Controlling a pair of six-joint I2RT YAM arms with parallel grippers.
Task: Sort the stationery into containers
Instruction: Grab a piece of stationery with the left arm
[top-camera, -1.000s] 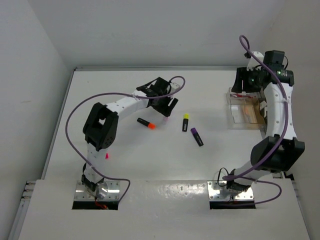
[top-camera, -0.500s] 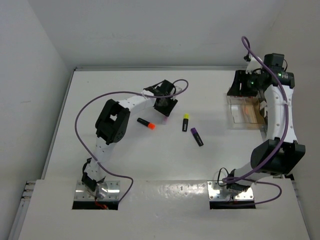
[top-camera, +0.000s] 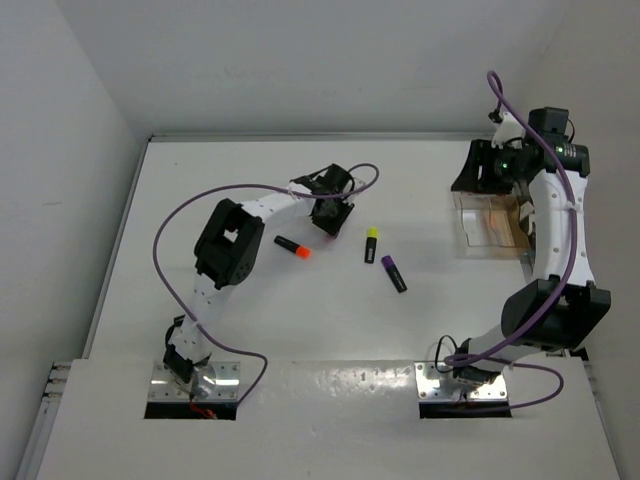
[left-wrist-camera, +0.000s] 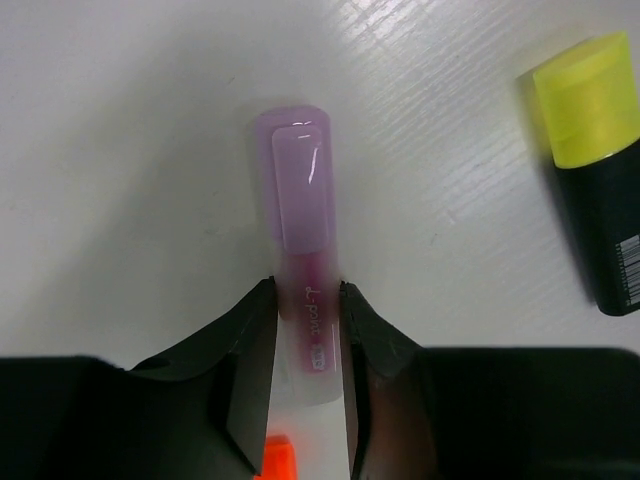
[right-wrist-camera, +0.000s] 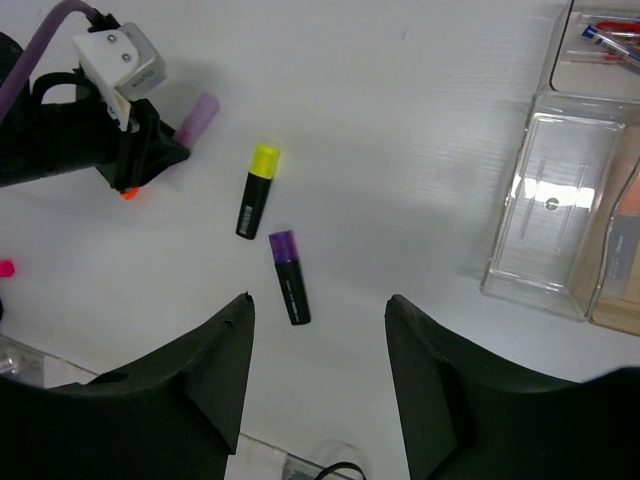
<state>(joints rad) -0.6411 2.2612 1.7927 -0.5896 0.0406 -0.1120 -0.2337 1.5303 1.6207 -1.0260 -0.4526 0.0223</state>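
Left pincer (left-wrist-camera: 305, 300) has come down and closed on the lilac marker (left-wrist-camera: 300, 180), which lies on the table (left-wrist-camera: 120, 150) beside the yellow highlighter (left-wrist-camera: 600, 190). Lifting it toward the right pincer looks next.

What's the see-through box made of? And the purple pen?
The clear tray looks like hard, glossy plastic: you see the table through it and light glints off its floor. The lilac marker seems plastic too, with a smooth translucent cap that shows a bright shine streak and a darker shape inside.
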